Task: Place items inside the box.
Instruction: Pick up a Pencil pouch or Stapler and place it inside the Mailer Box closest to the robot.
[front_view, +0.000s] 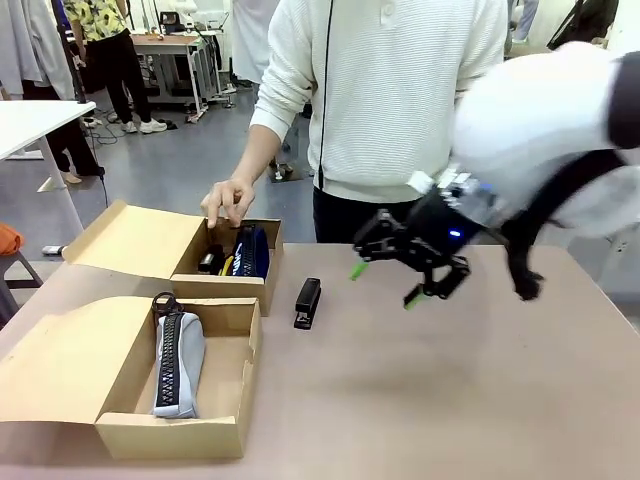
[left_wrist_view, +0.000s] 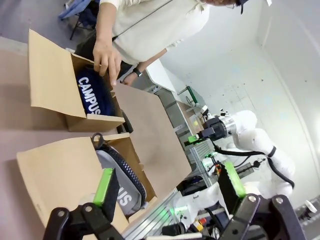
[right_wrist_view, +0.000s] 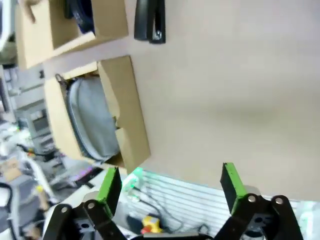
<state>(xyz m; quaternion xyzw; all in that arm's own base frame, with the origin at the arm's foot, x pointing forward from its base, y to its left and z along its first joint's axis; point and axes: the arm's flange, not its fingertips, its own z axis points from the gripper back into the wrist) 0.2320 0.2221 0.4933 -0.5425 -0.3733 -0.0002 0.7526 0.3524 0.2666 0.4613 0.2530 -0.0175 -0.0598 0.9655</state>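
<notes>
Grey zip pencil pouch (front_view: 180, 362) lies lengthwise inside the nearer open brown cardboard box (front_view: 170, 438), which sits at the near left corner of the light brown worktop (front_view: 420, 390) with its lid flap folded out to the left. In its own wrist view the left gripper (left_wrist_view: 166, 172) hangs over this box, its green-padded jaws spread wide with nothing between them.

Farther in, a black stapler (front_view: 308, 302) lies flat on the bare worktop, just beside the right front corner of the second open brown cardboard box (front_view: 225, 288). To the stapler's right, and apart from it, the right gripper (front_view: 385, 284) hovers above the middle of the worktop, tilted down. Its jaws are fully parted, holding and touching nothing.

The second box stands behind the first, near the left edge. It holds a navy zip pouch (front_view: 255, 252) lettered "CAMPUS" in white, a yellow utility knife (front_view: 228, 265) beside it, and something small and black too dim to identify. At the far edge a person's hand (front_view: 230, 200) rests its fingertips on that box's back rim, above the navy pouch.
</notes>
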